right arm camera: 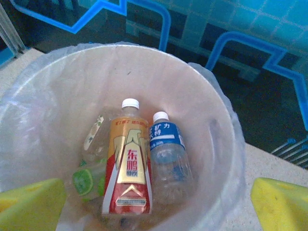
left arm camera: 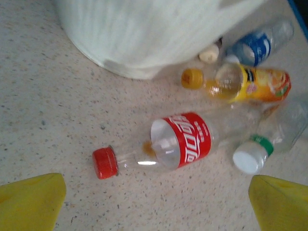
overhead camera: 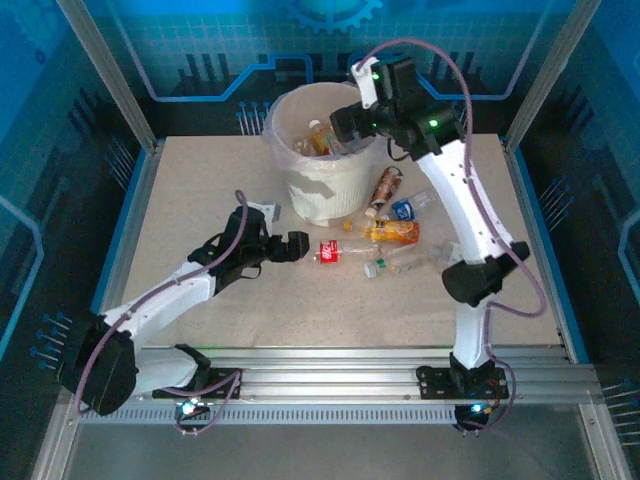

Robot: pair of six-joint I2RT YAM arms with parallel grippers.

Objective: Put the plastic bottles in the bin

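Worktop: speckled beige, blue panels all round. Bin stands far centre. It is white and round, with a thin bag folded over its rim.

Right arm reaches over the bin. Right fingers hang above its mouth, spread wide, nothing between them. The right wrist view looks down inside at a slant:
- gold-and-red-label bottle, white cap, standing nearly upright
- blue-label bottle just beside it on the right, apparently touching
- lime-print bottle on its left, hazy and hard to make out

Left arm sits low over the worktop. Left fingers are spread wide and empty, pointing at the loose bottles by the bin's base.

Loose bottles, all on their sides:
- red-label bottle lies nearest the left fingers. Its red cap points left in the wrist view. It lines up with the gap between them but lies apart from both.
- green-ring bottle, clear, white cap, just beside the red-label bottle. Contact cannot be judged.
- orange-label bottle lies beyond those two, yellow cap toward the bin.
- second blue-label bottle lies farther back, near the bin.
- brown-label bottle lies close against the bin's right side in the top view.
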